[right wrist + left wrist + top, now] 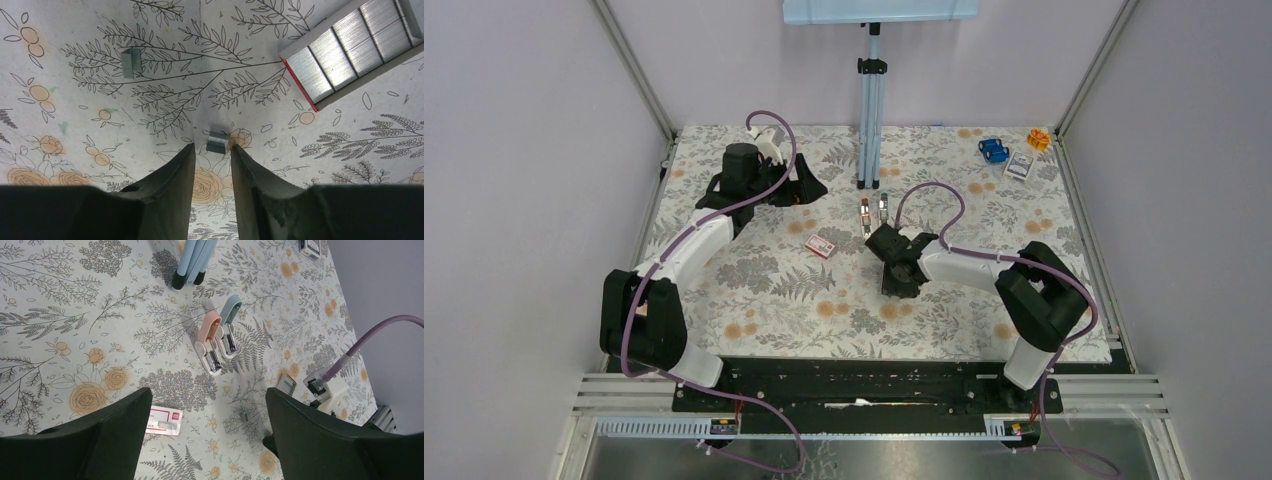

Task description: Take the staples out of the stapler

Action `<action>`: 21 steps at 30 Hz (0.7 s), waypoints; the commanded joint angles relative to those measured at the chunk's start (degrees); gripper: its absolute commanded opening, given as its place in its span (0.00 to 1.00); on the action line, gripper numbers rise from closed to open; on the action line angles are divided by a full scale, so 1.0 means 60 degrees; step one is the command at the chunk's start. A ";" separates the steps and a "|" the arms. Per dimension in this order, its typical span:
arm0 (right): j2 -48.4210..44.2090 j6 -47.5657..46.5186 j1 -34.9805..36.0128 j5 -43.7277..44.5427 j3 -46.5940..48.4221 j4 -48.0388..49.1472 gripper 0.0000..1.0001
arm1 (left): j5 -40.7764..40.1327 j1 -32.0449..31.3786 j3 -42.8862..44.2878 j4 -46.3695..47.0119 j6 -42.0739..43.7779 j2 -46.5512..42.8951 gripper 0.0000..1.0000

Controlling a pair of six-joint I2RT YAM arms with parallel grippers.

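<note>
Two silvery staple strips lie on the floral mat in the right wrist view: one just beyond my right gripper's tips, another farther off at upper left. My right gripper is narrowly open and empty, low over the mat. Two mini staplers lie open side by side, a pink one and a blue one; they also show in the top view. My left gripper is wide open and empty, high above the mat at the back left. One strip shows below it.
A small red box lies left of centre. An open grey box of staple rows sits beside the right gripper. A stand's legs rise at the back centre. Small coloured items lie at the back right.
</note>
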 commanded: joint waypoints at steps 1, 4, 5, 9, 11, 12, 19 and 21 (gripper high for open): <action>0.0361 0.0111 0.0104 0.0371 0.0083 -0.0227 0.42 | 0.0086 -0.0014 -0.0093 0.0309 -0.0023 -0.0285 0.88; 0.0375 0.0092 0.0100 0.0484 0.0074 -0.0275 0.41 | 0.0093 -0.0014 -0.0103 0.0324 -0.0027 -0.0266 0.88; 0.0378 0.0092 0.0104 0.0519 0.0072 -0.0284 0.39 | 0.0115 -0.0007 -0.0096 0.0331 -0.0039 -0.0246 0.88; 0.0417 0.0092 0.0102 0.0579 0.0073 -0.0290 0.30 | 0.0131 -0.0014 -0.0102 0.0342 -0.0041 -0.0230 0.88; 0.0417 0.0092 0.0103 0.0567 0.0079 -0.0261 0.27 | 0.0130 -0.0013 -0.0105 0.0360 -0.0053 -0.0213 0.88; 0.0413 0.0092 0.0105 0.0574 0.0073 -0.0255 0.25 | 0.0149 -0.0014 -0.0111 0.0353 -0.0056 -0.0199 0.88; 0.0155 -0.0192 0.0102 0.0441 0.0145 -0.0135 0.20 | 0.0185 -0.0014 -0.0100 0.0366 -0.0085 -0.0128 0.88; 0.0044 -0.0336 0.0105 0.0308 0.0145 -0.0013 0.20 | 0.0169 -0.0014 -0.0111 0.0363 -0.0074 -0.0147 0.88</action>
